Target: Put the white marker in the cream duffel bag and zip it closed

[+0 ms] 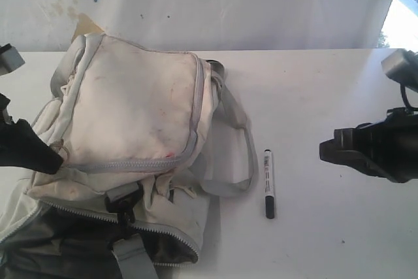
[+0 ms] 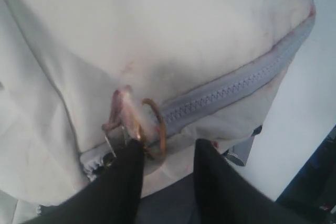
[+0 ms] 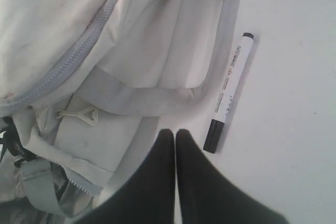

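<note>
Cream, stained — the cream duffel bag (image 1: 130, 96) sits at the left edge of the table (image 1: 326, 83), near end gaping. I see the white marker (image 1: 268, 183) lying just right of its grey strap (image 1: 228, 184), mid-table, untouched. My left gripper (image 2: 168, 148) is spread beside the zipper pull (image 2: 155, 129) — right gripper (image 3: 175, 140) pinched together, empty.

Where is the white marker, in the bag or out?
Out: the white marker lies flat on the table beside the cream duffel bag.
</note>
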